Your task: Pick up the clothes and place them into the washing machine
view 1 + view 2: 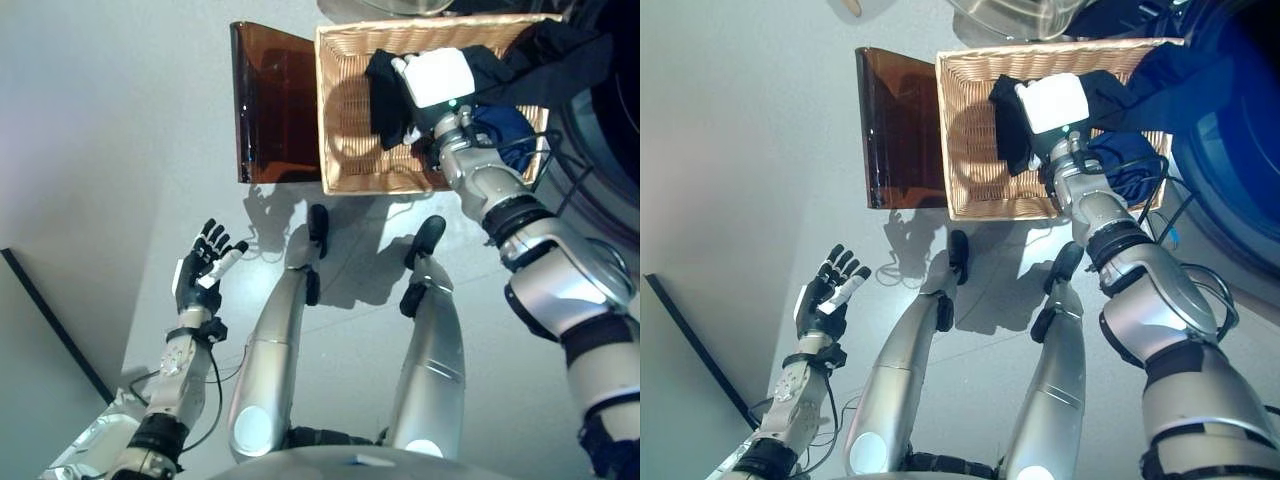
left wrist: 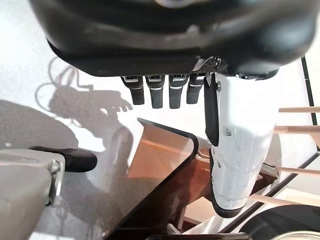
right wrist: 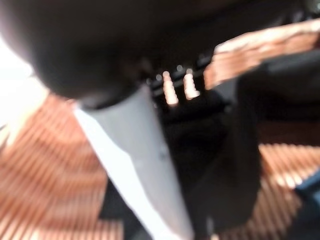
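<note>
One black garment [image 1: 385, 95] | under right hand [image 1: 432, 78] fingers | wicker basket [image 1: 340, 150]

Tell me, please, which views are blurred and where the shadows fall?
Right wrist view: smeared with blur, dark cloth barely legible. Left wrist view: sharp, crisp finger shadows on the floor. Eye views: hard shadows on the floor beside the wicker basket.

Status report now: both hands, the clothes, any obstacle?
Left hand open, idle over floor. Right hand down in wicker basket on dark clothes; grip unclear. Nothing blocking.
</note>
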Controlling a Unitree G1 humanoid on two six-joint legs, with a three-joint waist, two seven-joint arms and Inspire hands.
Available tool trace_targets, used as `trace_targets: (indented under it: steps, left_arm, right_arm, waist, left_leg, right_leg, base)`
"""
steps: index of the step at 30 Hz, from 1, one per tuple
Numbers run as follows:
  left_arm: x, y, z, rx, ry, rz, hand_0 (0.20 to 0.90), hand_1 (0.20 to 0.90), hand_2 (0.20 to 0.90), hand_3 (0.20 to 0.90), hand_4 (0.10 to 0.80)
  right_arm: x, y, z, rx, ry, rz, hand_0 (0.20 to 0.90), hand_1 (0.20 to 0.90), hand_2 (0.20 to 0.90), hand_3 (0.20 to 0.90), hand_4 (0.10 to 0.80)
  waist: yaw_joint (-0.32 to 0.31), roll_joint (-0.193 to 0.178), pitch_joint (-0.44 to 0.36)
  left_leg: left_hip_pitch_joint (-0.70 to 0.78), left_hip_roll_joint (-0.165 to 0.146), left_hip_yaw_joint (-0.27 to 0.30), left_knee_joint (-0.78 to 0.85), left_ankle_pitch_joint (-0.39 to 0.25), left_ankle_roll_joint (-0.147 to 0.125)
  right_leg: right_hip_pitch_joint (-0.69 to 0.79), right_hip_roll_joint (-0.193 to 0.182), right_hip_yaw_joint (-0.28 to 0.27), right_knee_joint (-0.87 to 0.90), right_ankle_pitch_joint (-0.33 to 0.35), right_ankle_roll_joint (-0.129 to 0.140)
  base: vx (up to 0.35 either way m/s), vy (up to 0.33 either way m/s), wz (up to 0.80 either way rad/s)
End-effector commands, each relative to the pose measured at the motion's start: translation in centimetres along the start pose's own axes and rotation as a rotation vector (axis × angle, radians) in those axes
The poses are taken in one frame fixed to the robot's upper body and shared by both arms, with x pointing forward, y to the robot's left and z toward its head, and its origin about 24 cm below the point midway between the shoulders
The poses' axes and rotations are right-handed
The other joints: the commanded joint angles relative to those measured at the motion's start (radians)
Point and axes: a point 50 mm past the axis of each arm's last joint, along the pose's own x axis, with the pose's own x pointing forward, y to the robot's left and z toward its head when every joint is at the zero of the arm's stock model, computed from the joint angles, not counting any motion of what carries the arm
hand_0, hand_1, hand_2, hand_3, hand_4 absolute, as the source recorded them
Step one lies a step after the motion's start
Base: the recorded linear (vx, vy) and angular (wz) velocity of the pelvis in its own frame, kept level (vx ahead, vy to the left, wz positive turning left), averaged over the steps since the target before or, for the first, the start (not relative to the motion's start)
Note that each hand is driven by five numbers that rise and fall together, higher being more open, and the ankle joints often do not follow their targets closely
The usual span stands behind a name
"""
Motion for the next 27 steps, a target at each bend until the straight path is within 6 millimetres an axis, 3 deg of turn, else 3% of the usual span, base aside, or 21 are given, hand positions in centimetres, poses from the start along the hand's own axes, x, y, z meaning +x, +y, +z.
trace_targets:
  steps: [1, 3, 4, 5, 6, 27]
  left_arm:
    - [-1.8, 2.7, 2.3, 0.023, -0.108, 0.049, 0.900, 0.900, 0.900, 0.900, 0.800]
    - [-1.8, 2.7, 2.4, 0.019, -0.115, 0.048, 0.900, 0.900, 0.900, 0.900, 0.800]
    - [-1.7, 2.7, 2.5, 0.021, -0.116, 0.047, 0.900, 0.900, 0.900, 0.900, 0.800]
    - [-1.7, 2.6, 2.4, 0.020, -0.114, 0.047, 0.900, 0.900, 0.900, 0.900, 0.800]
    - [-1.7, 2.6, 2.5, 0.019, -0.117, 0.047, 0.900, 0.900, 0.900, 0.900, 0.800]
    - [-1.3, 2.7, 2.4, 0.044, -0.113, 0.053, 0.900, 0.900, 0.900, 0.900, 0.800]
  right_arm:
    - [1.8, -4.9, -1.1, -0.029, 0.009, -0.158, 0.900, 0.900, 0.900, 0.900, 0.800]
    - [1.8, -4.9, -1.2, -0.029, 0.012, -0.156, 0.900, 0.900, 0.900, 0.900, 0.800]
    - [1.9, -5.1, -1.2, -0.027, 0.014, -0.159, 0.746, 0.746, 0.746, 0.746, 0.690]
    - [2.0, -5.4, -1.3, -0.024, 0.021, -0.165, 0.447, 0.447, 0.447, 0.447, 0.476]
    - [2.0, -5.4, -1.3, -0.021, 0.021, -0.167, 0.200, 0.200, 0.200, 0.200, 0.300]
    - [1.1, -5.0, -2.4, 0.011, 0.026, -0.215, 0.200, 0.200, 0.200, 0.200, 0.300]
  waist:
    - [0.033, 0.075, -0.021]
    - [0.036, 0.077, -0.021]
    - [0.036, 0.077, -0.021]
    - [0.035, 0.079, -0.021]
    - [0.034, 0.080, -0.021]
    - [0.013, 0.073, -0.021]
  left_leg:
    - [-0.049, -0.015, -0.006, -0.146, 0.105, -0.088]
    - [-0.053, -0.017, -0.007, -0.147, 0.106, -0.087]
    - [-0.055, -0.018, -0.009, -0.148, 0.107, -0.087]
    - [-0.057, -0.019, -0.010, -0.149, 0.108, -0.087]
    - [-0.059, -0.018, -0.010, -0.149, 0.109, -0.087]
    - [0.008, -0.023, -0.002, -0.155, 0.100, -0.081]
  right_leg:
    - [-0.063, 0.021, -0.005, 0.174, -0.109, 0.016]
    - [-0.069, 0.021, -0.002, 0.177, -0.111, 0.016]
    - [-0.071, 0.020, -0.002, 0.178, -0.111, 0.015]
    - [-0.073, 0.020, -0.001, 0.179, -0.111, 0.014]
    - [-0.076, 0.020, -0.001, 0.181, -0.112, 0.014]
    - [-0.018, 0.032, 0.017, 0.174, -0.124, 0.008]
  base:
    - [0.000, 0.000, 0.00]
    - [-0.003, 0.004, 0.02]
    - [-0.009, -0.010, 0.11]
    - [-0.009, -0.011, 0.11]
    - [-0.007, -0.004, 0.09]
    - [0.002, -0.001, 0.00]
